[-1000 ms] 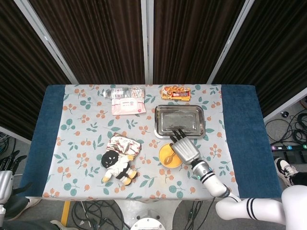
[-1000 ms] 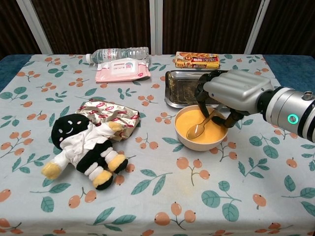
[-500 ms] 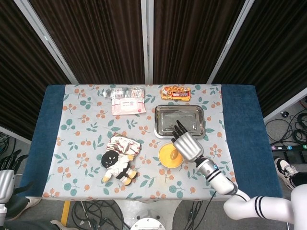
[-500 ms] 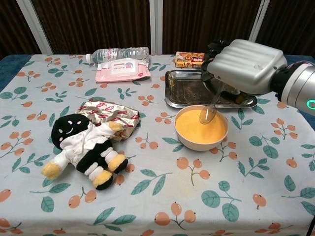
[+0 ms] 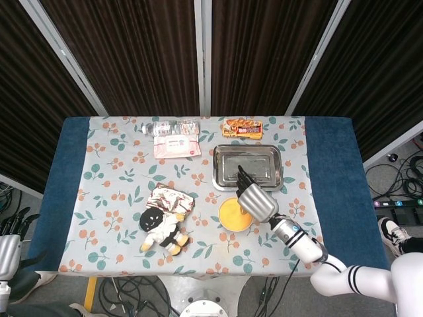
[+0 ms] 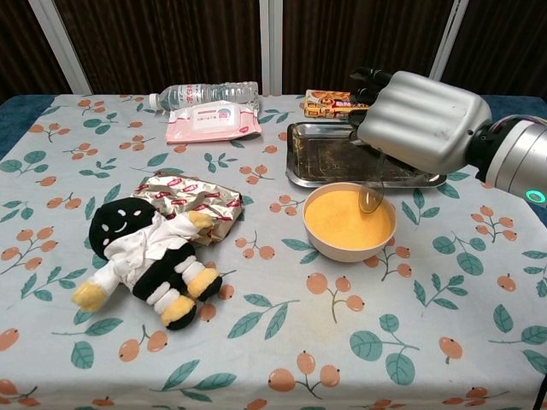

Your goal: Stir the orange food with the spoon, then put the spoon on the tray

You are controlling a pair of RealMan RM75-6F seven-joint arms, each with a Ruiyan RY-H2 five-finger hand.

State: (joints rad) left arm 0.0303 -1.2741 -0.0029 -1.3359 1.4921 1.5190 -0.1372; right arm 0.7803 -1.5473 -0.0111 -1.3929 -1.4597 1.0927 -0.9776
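spoon held over bowl, tray behind.
right hand [image 6: 416, 120] grips the spoon [image 6: 371, 195], its tip hanging just above the orange food [image 6: 349, 219] in the bowl [image 6: 342, 252]; tray [image 6: 301, 162] just beyond the bowl.

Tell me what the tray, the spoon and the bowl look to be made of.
Tray: metal, probably steel, a dull grey sheen with scuffs. Spoon, held by the right hand: looks like clear or glossy plastic, though that is uncertain. Bowl: smooth pale cream, plastic or ceramic, I cannot tell which.

R hand [image 5: 256, 201] over bowl [image 5: 231, 216]; tray [image 5: 248, 166] behind
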